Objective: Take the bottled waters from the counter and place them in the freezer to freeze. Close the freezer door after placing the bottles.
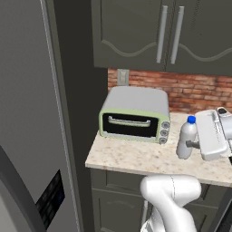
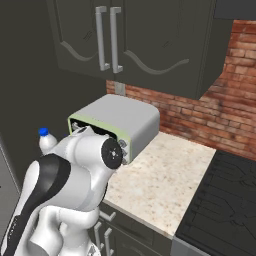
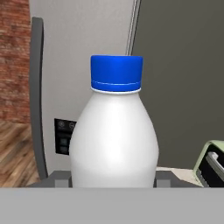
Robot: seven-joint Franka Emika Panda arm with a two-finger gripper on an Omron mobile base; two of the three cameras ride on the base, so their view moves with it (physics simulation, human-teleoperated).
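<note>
A bottled water (image 1: 186, 138), white-bodied with a blue cap, stands upright over the counter (image 1: 131, 158) just right of the toaster oven. My gripper (image 1: 191, 144) comes in from the right and is shut on its lower body. In the hand view the bottled water (image 3: 114, 140) sits between the two fingertips (image 3: 60, 178), with the gripper (image 3: 114, 180) closed around it. From the right base view only the top of the bottled water (image 2: 46, 140) shows past my arm. The grey freezer door (image 1: 27, 113) with its dark handle (image 1: 12, 179) stands at the left.
A green-trimmed toaster oven (image 1: 134, 115) sits at the counter's back left. Dark wall cabinets (image 1: 172, 31) hang above, against a brick wall. The black stove top (image 2: 220, 200) borders the counter on the right. The freezer's black panel (image 1: 50, 199) faces me low down.
</note>
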